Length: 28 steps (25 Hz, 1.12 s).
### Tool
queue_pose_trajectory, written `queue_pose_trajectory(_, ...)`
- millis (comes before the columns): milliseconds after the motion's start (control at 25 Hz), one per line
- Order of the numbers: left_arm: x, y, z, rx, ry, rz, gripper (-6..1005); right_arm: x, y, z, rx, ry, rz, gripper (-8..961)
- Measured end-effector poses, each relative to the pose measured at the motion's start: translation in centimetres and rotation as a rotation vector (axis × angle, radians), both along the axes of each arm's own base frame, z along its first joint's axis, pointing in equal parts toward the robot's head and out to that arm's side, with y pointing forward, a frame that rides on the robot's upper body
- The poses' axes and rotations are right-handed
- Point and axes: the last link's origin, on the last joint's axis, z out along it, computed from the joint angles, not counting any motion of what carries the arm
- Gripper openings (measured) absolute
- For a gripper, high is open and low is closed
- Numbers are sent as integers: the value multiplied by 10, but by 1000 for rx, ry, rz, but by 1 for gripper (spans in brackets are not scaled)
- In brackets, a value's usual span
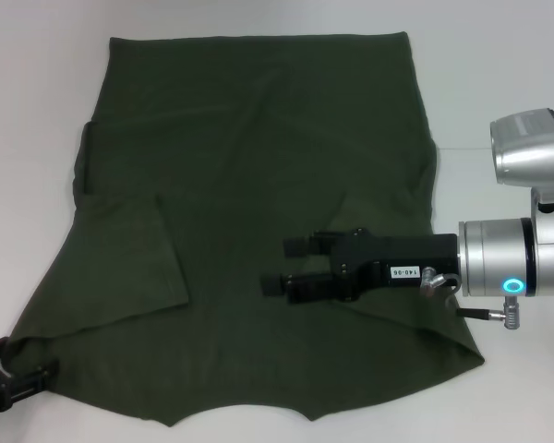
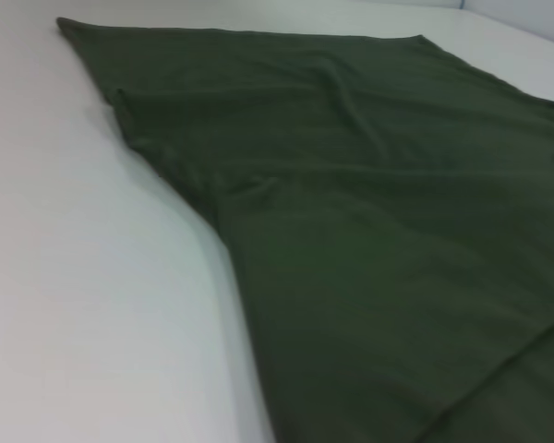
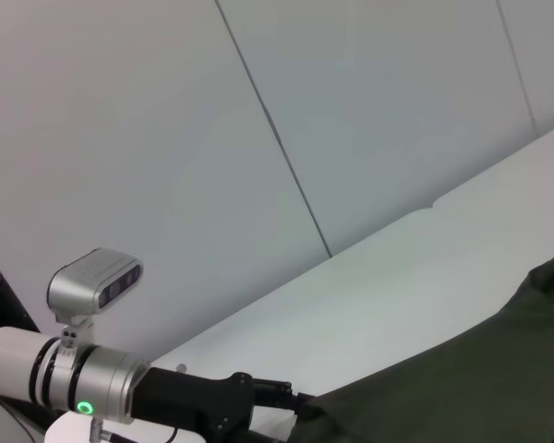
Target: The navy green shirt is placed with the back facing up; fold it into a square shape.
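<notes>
The navy green shirt [image 1: 249, 157] lies flat on the white table, plain side up, hem at the far end and neckline nearest me. Its left sleeve [image 1: 129, 254] is folded in over the body. My right gripper [image 1: 289, 263] hovers over the shirt's right half, pointing left, open with nothing between its fingers. My left gripper [image 1: 14, 383] sits at the shirt's near left corner; the right wrist view shows the left gripper [image 3: 291, 406] against the cloth edge [image 3: 462, 378]. The left wrist view shows mostly the shirt [image 2: 369, 203] and the table.
White table [image 1: 499, 74] surrounds the shirt, with bare surface on the left [image 2: 83, 277] and beyond the hem. A light wall [image 3: 166, 120] stands behind the table. The right arm's silver wrist [image 1: 512, 258] hangs over the shirt's right edge.
</notes>
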Motion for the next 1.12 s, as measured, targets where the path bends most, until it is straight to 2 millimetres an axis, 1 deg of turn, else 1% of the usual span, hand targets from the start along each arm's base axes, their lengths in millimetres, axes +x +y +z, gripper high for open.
queue_pose_trajectory(480, 9, 0, -2, -33, -34, -43, 863, 1, 2, 3, 13, 3, -1, 933)
queue_pose_trajectory(840, 14, 1, -7, -69, -35, -61, 862, 1, 2, 3, 14, 4, 0, 932)
queue_pose_trajectory(1120, 17, 3, -6, -79, -43, -81, 861, 1, 3, 4, 21, 10, -2, 930)
